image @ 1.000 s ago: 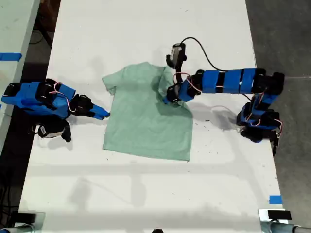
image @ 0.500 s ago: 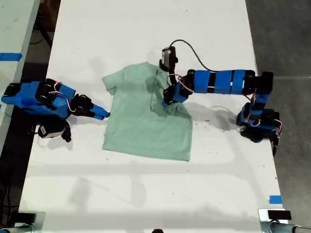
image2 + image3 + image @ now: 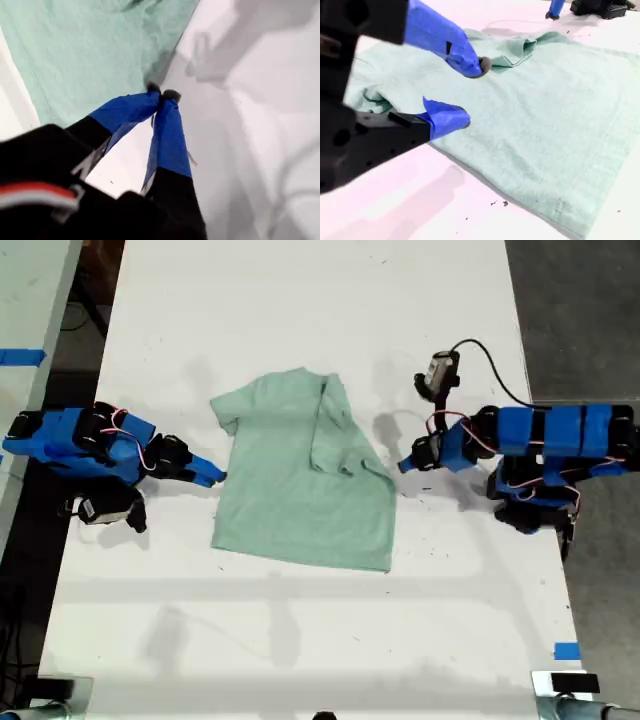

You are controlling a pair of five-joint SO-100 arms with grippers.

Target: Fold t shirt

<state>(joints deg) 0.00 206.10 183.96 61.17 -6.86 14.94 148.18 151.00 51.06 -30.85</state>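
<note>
The pale mint-green t shirt (image 3: 290, 500) lies flat in the middle of the white table (image 3: 300, 300). Its sleeve (image 3: 335, 435) on the exterior view's right is folded inward over the body. My first gripper (image 3: 404, 464) is shut on nothing, just off the shirt's edge on the exterior view's right; the first wrist view shows its closed fingertips (image 3: 162, 95) next to the shirt (image 3: 90, 50). My second gripper (image 3: 212, 478) is open at the shirt's opposite edge, its jaws (image 3: 470, 92) spread over the cloth (image 3: 545, 120) near the other sleeve.
Blue tape marks sit at the table's near corner (image 3: 566, 651) on the exterior view's right and on a neighbouring surface (image 3: 20, 356) on its left. A black cable (image 3: 490, 355) loops above the first arm. Dark floor borders the table on both sides.
The first gripper has let go of the folded sleeve and pulled back off the shirt toward the exterior view's right. The sleeve stays folded inward. The second arm has not moved.
</note>
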